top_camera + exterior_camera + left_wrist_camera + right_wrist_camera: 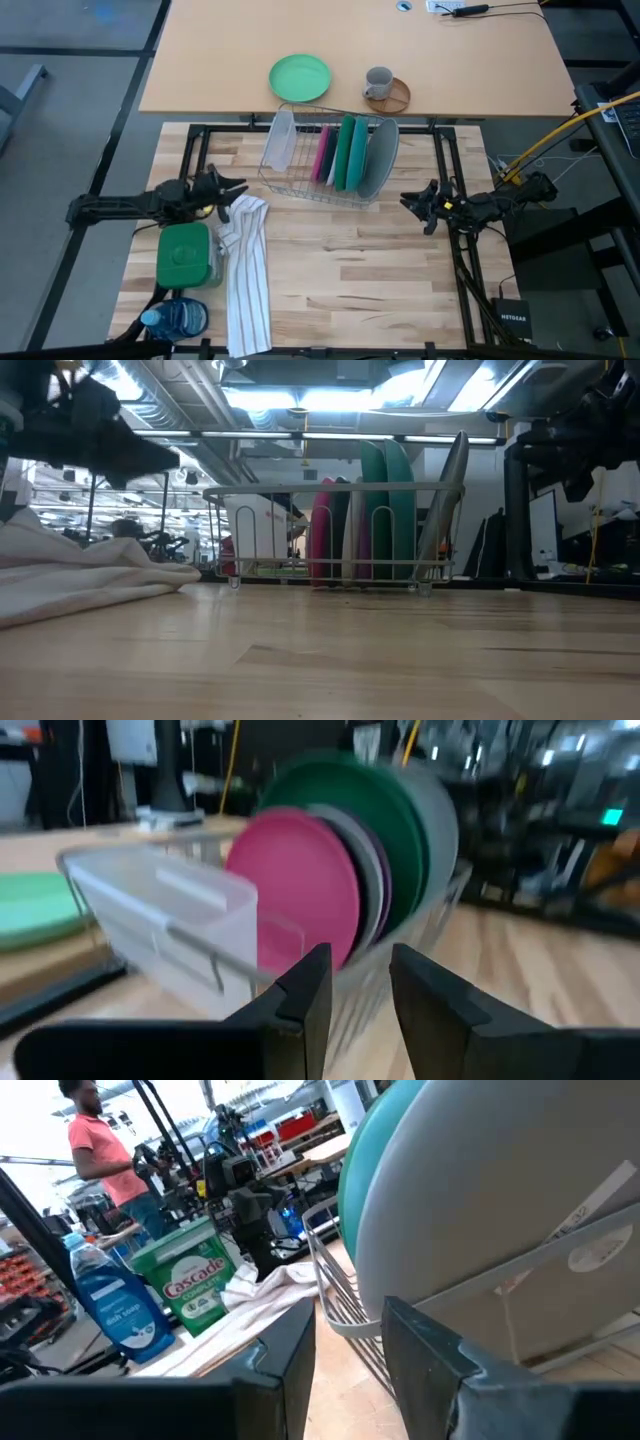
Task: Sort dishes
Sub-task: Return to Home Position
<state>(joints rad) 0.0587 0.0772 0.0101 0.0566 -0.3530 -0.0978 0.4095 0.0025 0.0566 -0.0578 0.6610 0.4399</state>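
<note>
The dishes stand on edge in a wire rack [330,165] at the table's far middle: a purple-pink plate [322,152], a dark green plate [343,152], a teal-green plate [358,155] and a light grey plate [380,158]. A charcoal plate's edge [372,870] shows between the pink and dark green ones. My left gripper [232,195] hovers left of the rack, open and empty, and faces the pink plate [305,885]. My right gripper [408,200] hovers right of the rack, open and empty, and faces the grey plate [500,1190].
A clear plastic tub [282,138] sits in the rack's left end. A striped towel [245,270], a green detergent box [183,255] and a blue soap bottle [175,318] lie front left. A mint plate [299,77] and a mug [378,83] are on the far desk. A person [100,1150] stands beyond.
</note>
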